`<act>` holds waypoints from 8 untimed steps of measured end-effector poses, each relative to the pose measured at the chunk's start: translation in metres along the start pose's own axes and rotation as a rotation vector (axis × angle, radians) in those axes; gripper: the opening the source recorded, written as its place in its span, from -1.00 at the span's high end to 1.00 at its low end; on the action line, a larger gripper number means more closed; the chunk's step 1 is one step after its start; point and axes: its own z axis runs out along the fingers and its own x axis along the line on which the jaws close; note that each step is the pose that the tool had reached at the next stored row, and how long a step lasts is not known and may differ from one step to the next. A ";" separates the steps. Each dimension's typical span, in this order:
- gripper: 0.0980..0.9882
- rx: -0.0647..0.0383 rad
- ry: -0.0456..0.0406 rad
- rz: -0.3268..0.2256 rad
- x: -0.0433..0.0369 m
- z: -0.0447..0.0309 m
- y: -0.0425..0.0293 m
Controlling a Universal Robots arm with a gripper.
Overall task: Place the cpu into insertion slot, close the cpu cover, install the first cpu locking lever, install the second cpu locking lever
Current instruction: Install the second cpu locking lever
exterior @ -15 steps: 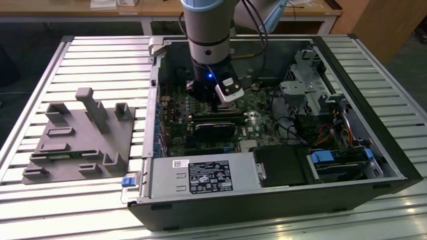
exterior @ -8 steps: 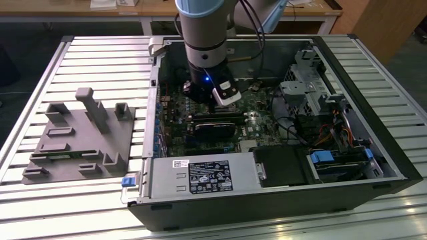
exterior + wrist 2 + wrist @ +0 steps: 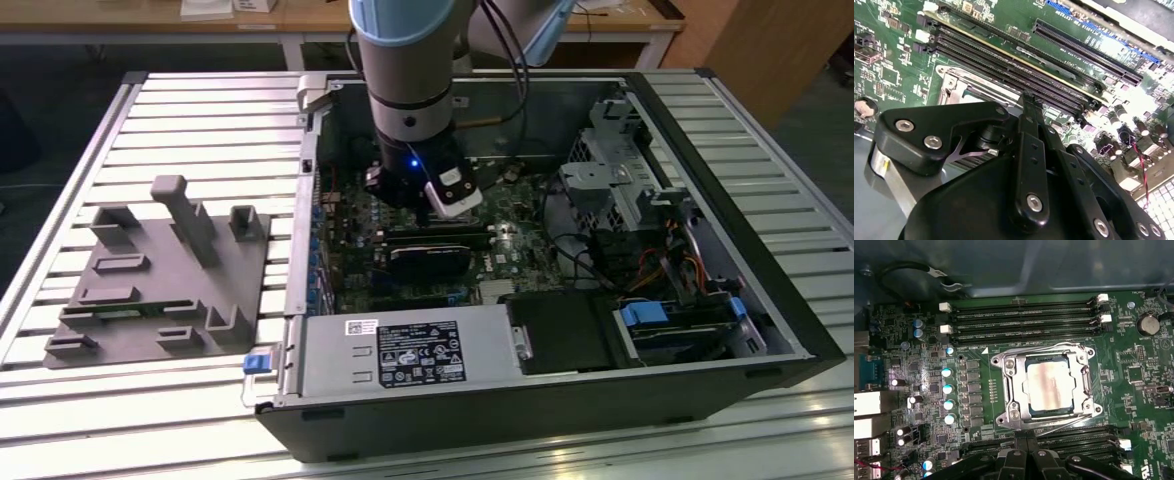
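Exterior view: the gripper [image 3: 430,208] hangs inside the open computer case [image 3: 747,330], above the motherboard.

First wrist view: the cpu [image 3: 1050,386] lies in the insertion slot [image 3: 1013,367], the cpu cover [image 3: 1085,385] closed around it.

Second wrist view: gripper fingers [image 3: 1030,130] appear together, holding nothing.

Risk: a skewed descent could bend a lever or scrape the board.

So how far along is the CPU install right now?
The cpu sits in the insertion slot with the cpu cover closed flat around it. Wire levers run along the socket edges; whether both are latched is unclear. The gripper hovers beside the socket, holding nothing visible.
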 end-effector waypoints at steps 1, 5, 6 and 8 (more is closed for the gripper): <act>0.98 -0.004 0.0008 -0.002 0.0000 0.0003 -0.0006; 0.98 -0.028 0.0044 -0.008 0.0007 0.0021 -0.0030; 0.98 -0.034 0.0053 -0.009 0.0008 0.0026 -0.0036; 0.98 -0.047 0.0072 -0.012 0.0011 0.0036 -0.0047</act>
